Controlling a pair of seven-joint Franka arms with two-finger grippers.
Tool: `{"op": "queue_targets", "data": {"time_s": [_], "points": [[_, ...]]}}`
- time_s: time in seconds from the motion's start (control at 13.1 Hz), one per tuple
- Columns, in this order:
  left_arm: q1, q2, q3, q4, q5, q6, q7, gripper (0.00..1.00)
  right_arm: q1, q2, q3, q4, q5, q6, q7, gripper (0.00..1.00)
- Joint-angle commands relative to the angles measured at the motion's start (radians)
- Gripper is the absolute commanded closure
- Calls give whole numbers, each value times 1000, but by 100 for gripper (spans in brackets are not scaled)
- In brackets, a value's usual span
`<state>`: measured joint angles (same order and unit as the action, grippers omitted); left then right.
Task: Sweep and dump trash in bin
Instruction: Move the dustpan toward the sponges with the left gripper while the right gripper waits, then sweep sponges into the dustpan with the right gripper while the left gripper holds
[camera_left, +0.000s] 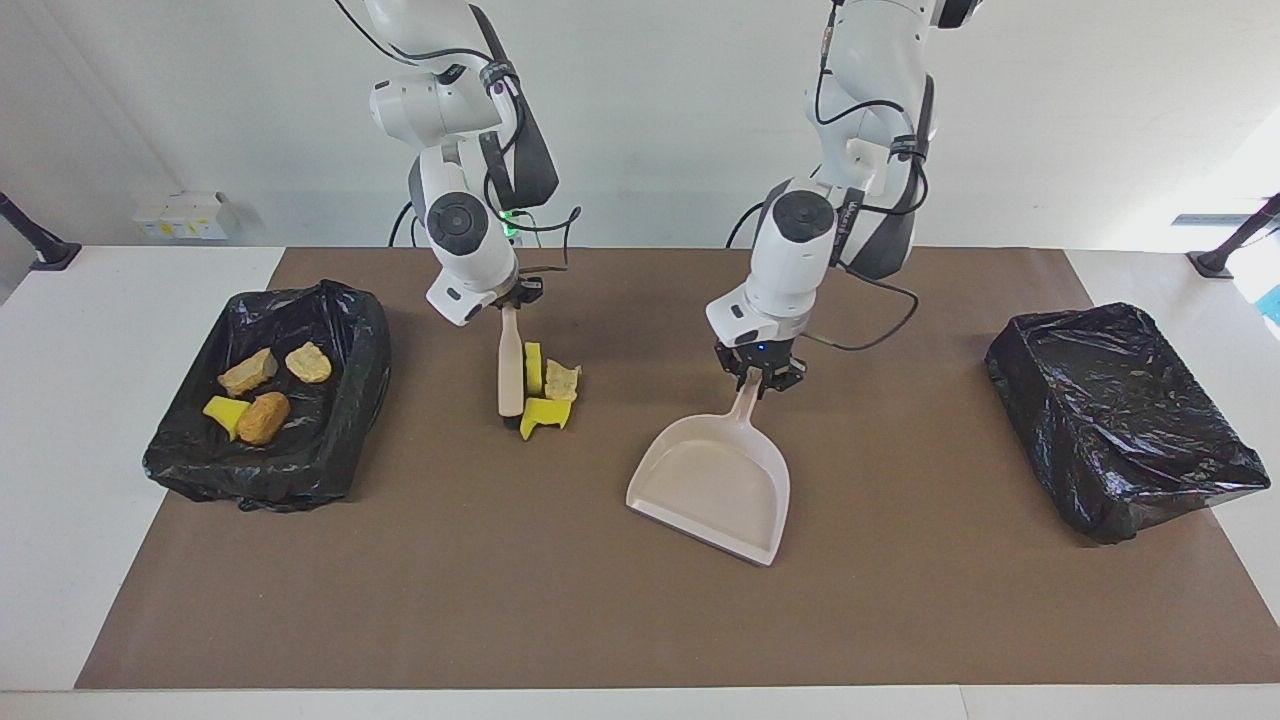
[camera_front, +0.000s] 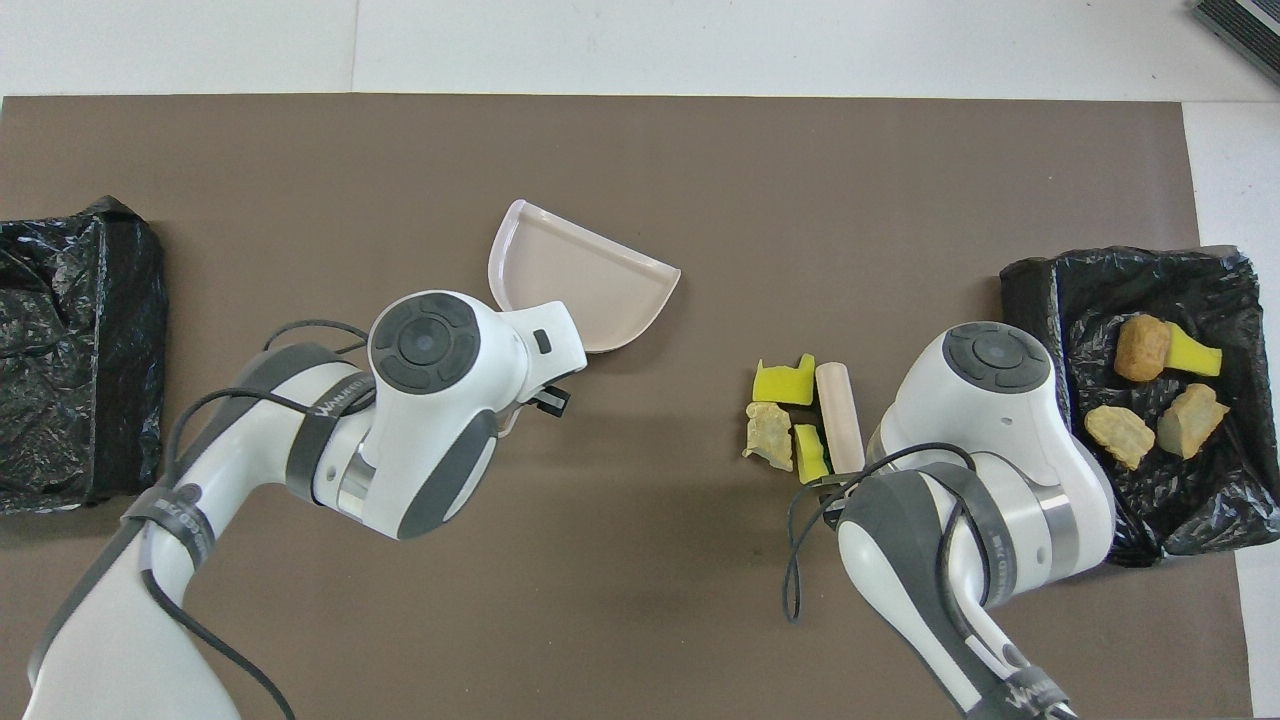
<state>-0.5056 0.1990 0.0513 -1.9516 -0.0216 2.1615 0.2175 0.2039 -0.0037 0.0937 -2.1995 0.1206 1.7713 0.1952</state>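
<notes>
My right gripper (camera_left: 510, 303) is shut on the top of the beige brush (camera_left: 510, 365), whose dark bristles rest on the brown mat. Three pieces of trash lie against the brush on its dustpan side: a yellow sponge (camera_left: 534, 367), a tan lump (camera_left: 562, 380) and a yellow wedge (camera_left: 543, 415). In the overhead view the brush (camera_front: 840, 415) and the wedge (camera_front: 788, 380) show beside the right wrist. My left gripper (camera_left: 757, 378) is shut on the handle of the beige dustpan (camera_left: 715, 490), which is empty and sits skewed on the mat. Several more scraps lie in the bin (camera_left: 355, 330) at the right arm's end.
A second bin lined with a black bag (camera_left: 1120, 420) stands at the left arm's end of the table and holds nothing I can see. Bare brown mat (camera_left: 600, 620) stretches from the dustpan to the edge of the table farthest from the robots.
</notes>
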Motion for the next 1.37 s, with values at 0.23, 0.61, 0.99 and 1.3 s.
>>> {"op": "queue_targets", "data": {"time_s": [0.23, 0.61, 0.99, 1.3], "points": [[142, -64, -7, -9, 9, -75, 712, 100, 109, -21, 6, -25, 30, 29, 58, 100], [57, -128, -8, -85, 15, -120, 1011, 100, 127, -18, 8, -25, 197, 75, 69, 100], [-2, -145, -10, -165, 85, -98, 956, 100, 172, -18, 8, -23, 361, 126, 118, 100], [-50, -153, -10, -188, 86, -89, 904, 100, 222, 22, 9, -13, 558, 242, 107, 100]]}}
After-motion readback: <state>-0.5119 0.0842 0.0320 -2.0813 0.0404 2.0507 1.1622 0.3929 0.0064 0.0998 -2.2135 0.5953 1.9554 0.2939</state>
